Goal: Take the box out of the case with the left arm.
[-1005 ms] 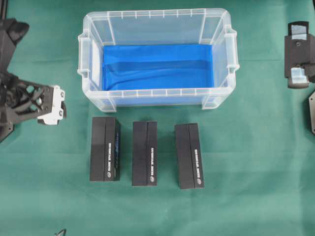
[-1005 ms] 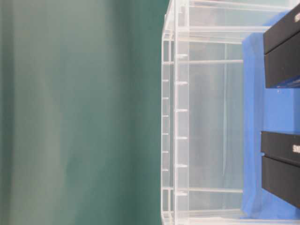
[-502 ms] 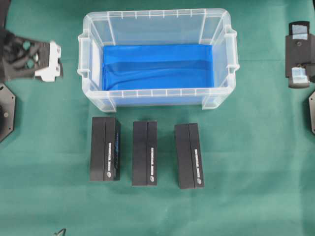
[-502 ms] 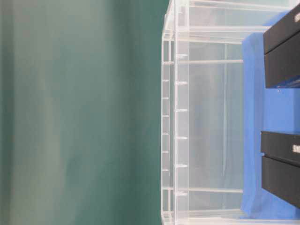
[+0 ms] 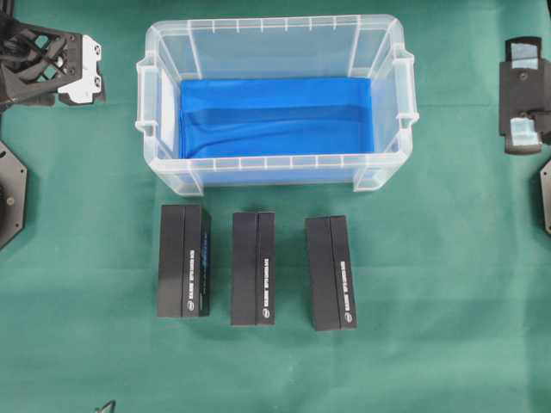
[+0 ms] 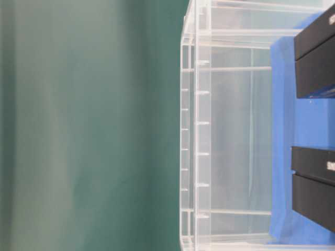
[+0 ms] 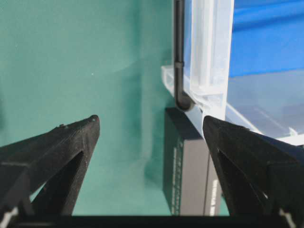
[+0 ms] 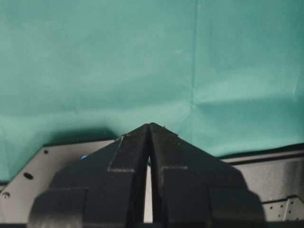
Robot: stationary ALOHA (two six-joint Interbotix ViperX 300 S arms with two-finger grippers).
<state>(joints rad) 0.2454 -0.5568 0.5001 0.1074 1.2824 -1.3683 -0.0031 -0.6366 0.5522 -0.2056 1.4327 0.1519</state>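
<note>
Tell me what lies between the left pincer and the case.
Only bare green cloth separates the left pincer from the case, seen in the overhead view.

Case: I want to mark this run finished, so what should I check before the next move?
1. Case holds no box: ok, only the blue sheet shows inside.
2. Black boxes outside: ok, three lie side by side on the green cloth in front of the case, apart from it.
3. Left gripper empty: ok, jaws wide open with nothing between them.
4. Left gripper outside the case: ok, beside its left end.
5. Right gripper out of the way: ok, shut, far right.
</note>
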